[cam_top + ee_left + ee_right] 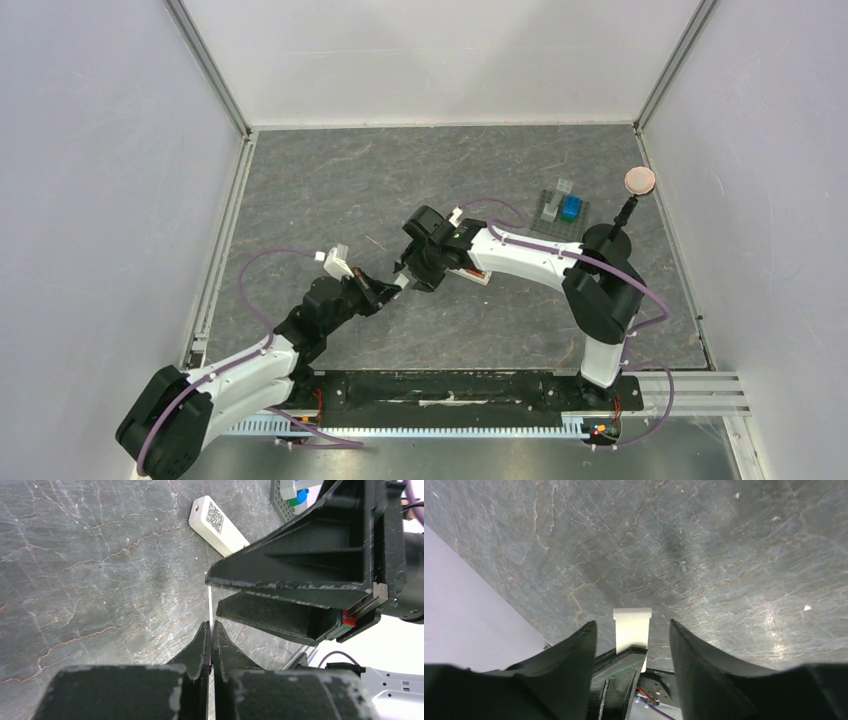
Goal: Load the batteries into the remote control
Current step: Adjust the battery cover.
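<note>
Left gripper point(211, 630) closed tight, right gripper point(632, 626) parted, tips facing.

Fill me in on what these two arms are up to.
Both arms meet over the middle of the table at a small white cover piece. The left gripper is shut on it and holds it. The right gripper is open, its fingers standing clear on either side of the piece. The remote control lies on the table nearby, code sticker up, partly hidden behind the right gripper in the left wrist view.
</note>
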`<action>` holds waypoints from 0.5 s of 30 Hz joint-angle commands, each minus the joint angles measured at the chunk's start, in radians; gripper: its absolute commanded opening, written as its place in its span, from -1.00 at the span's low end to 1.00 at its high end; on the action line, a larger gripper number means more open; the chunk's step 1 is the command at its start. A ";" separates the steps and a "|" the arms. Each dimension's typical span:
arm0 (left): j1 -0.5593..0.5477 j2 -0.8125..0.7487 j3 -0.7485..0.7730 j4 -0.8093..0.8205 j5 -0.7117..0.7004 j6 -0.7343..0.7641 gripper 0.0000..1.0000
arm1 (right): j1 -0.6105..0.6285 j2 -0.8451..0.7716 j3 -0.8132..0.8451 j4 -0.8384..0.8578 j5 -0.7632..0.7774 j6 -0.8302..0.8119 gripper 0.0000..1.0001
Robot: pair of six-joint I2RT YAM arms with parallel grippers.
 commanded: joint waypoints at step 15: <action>0.000 -0.135 0.324 -0.332 0.494 0.227 -0.96 | -0.158 -0.666 -0.450 0.448 -0.493 -1.083 0.53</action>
